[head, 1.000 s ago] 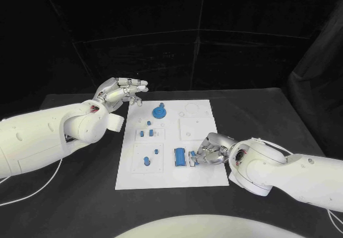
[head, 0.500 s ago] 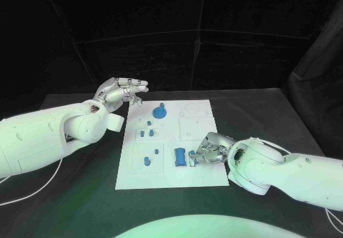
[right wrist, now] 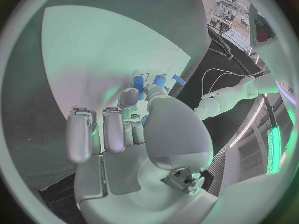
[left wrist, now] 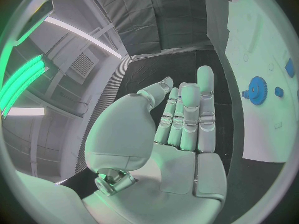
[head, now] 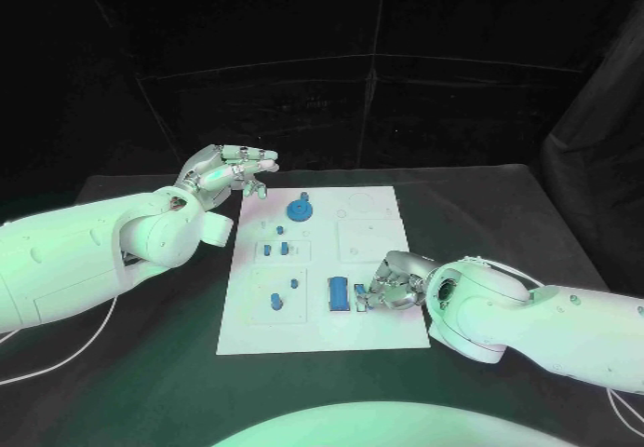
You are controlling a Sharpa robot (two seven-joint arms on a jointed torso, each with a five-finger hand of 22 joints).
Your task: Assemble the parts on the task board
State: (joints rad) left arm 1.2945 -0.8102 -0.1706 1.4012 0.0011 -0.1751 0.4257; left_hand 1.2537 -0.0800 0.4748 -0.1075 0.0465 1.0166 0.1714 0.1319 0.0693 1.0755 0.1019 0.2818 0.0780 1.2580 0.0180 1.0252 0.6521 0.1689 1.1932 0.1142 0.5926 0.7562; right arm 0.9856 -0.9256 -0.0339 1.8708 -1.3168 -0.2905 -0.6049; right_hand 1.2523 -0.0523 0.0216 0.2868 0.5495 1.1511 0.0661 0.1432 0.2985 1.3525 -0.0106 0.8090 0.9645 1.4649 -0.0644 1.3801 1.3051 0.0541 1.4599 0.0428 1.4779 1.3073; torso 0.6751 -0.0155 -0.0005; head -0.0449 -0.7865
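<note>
Right hand (head: 396, 289) pinches a small blue part (head: 360, 302) at the task board (head: 322, 340) 4 o'clock area, beside a blue block (head: 339, 294). Left hand (head: 228, 170), fingers apart, holds nothing off the 11 o'clock corner. Risk: part slips or knocks the block.

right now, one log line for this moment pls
left hand: open, raised beside white task board | right hand: pinching small blue part on board

Black curtains (head: 349, 93) are hanging at twelve o'clock behind the black table (head: 470, 200). Green strip lights (left wrist: 22, 79) are glowing overhead.
</note>
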